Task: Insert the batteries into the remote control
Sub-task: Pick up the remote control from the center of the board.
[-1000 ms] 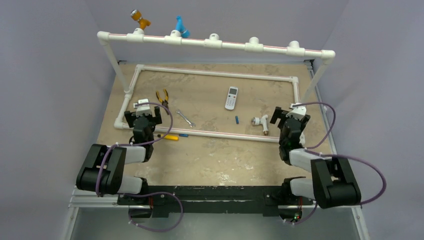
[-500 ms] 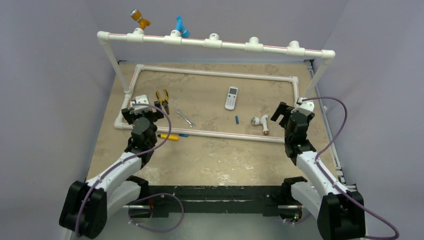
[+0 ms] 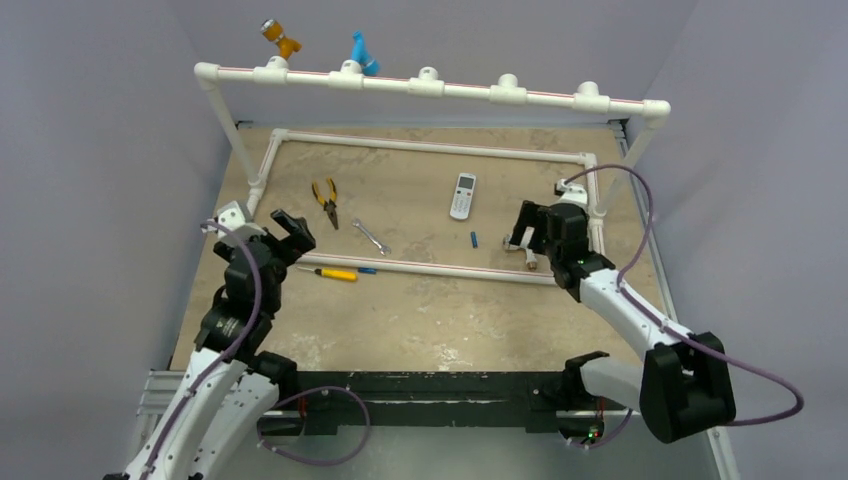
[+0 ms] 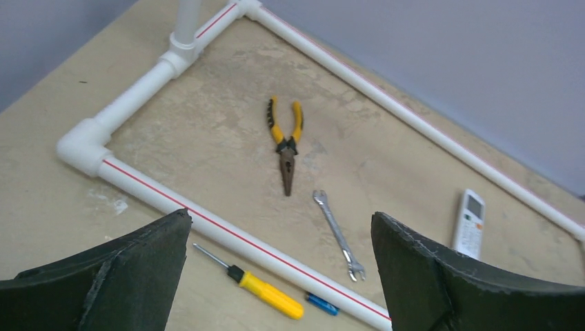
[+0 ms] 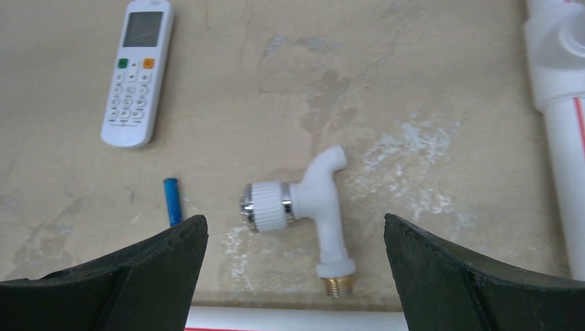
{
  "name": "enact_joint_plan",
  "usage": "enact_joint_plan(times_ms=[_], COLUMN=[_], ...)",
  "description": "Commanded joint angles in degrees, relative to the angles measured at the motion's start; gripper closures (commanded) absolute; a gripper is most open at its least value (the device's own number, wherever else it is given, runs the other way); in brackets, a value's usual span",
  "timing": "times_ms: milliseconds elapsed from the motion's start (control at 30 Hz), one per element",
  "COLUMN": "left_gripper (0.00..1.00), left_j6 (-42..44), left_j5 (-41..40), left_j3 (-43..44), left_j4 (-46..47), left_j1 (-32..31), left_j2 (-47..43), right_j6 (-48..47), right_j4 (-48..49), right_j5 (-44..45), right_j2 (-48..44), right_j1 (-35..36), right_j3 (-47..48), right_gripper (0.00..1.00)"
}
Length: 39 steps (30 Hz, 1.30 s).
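Note:
The white remote control lies face up inside the pipe frame, display end away from me. One small blue battery lies just near of it, left of the white pipe fitting. A second battery rests outside the frame against the near pipe, at the screwdriver's handle end. My left gripper hovers open above the frame's near-left corner, holding nothing. My right gripper hangs open over the pipe fitting, empty.
A white pipe fitting with a brass end lies below the right gripper. A yellow-handled screwdriver, pliers and a wrench lie at left. The PVC frame borders most items; a raised rail crosses the back.
Both arms have unfolded. The left gripper rose and turned. The right gripper moved left and farther in, over the pipe fitting. Both stayed open.

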Motion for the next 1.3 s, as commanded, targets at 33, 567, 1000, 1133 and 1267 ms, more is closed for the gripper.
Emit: enact_joint_plan(times_ms=[33,567,1000,1133,1267], left_gripper=[0.00,0.00,0.01,0.02,0.02], left_j6=[-3.6,12.5,12.8,12.9,12.9], left_j5=[11.5,29.4,32.7,32.3,32.2], left_j3=[9.8,9.7,10.6,10.6,10.5], left_j4=[-15.2,-21.2,-21.2,-21.3,-21.6], left_j1=[-0.1,-0.1,-0.1,-0.1,0.0], left_j2=[-3.9,-5.4,-2.1,-2.1,-2.1], right_j6=[4.7,13.1,17.7,17.4,17.8], right_j4=[-1.1,-10.3,-11.8,-13.8,-17.5], right_j5=[1.2,-2.0,-3.6,-1.6,1.1], right_j2=[9.0,42.8,52.0,54.2,56.5], right_j1=[6.4,11.0,12.7,14.0,14.9], right_j3=[9.3,39.7,47.1,49.6,52.2], right_gripper=[0.02,0.17,0.17,0.19,0.31])
